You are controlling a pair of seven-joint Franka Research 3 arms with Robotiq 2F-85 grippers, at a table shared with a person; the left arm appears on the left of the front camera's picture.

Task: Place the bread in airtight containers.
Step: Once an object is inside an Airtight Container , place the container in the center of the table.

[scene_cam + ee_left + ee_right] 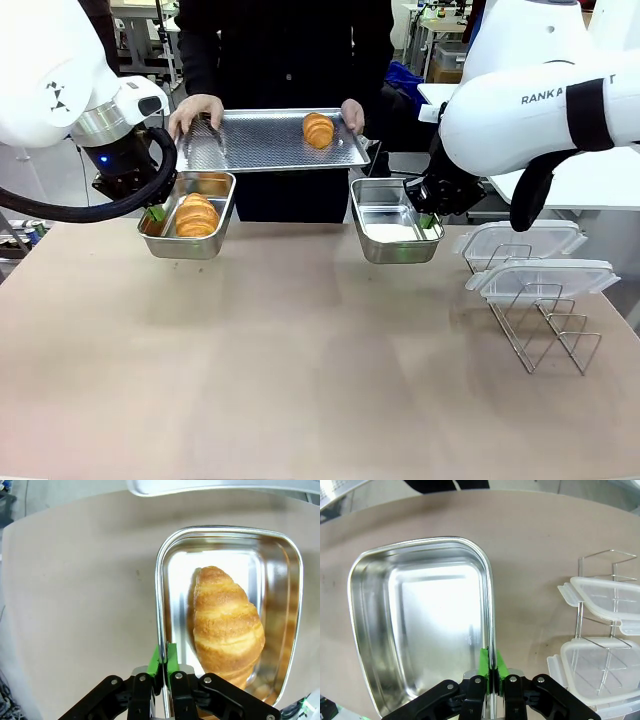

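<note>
My left gripper (155, 212) (164, 661) is shut on the rim of a steel pan (187, 245) (170, 560), one of the airtight containers, held above the table; a golden croissant (197, 214) (226, 622) lies in it. On the right, my right gripper (428, 220) (491, 666) is shut on the rim of the other pan (385, 245) (375, 580), which holds nothing. The second bread, another croissant (318, 129), rests on a flat perforated tray (250, 140) that a person's hands (195, 108) hold at the far side, above and between the two pans.
Two clear plastic lids (540, 277) (602, 602) lie on a wire rack (545, 330) (605, 560) at the table's right side. The near half of the brown table (300, 380) is bare.
</note>
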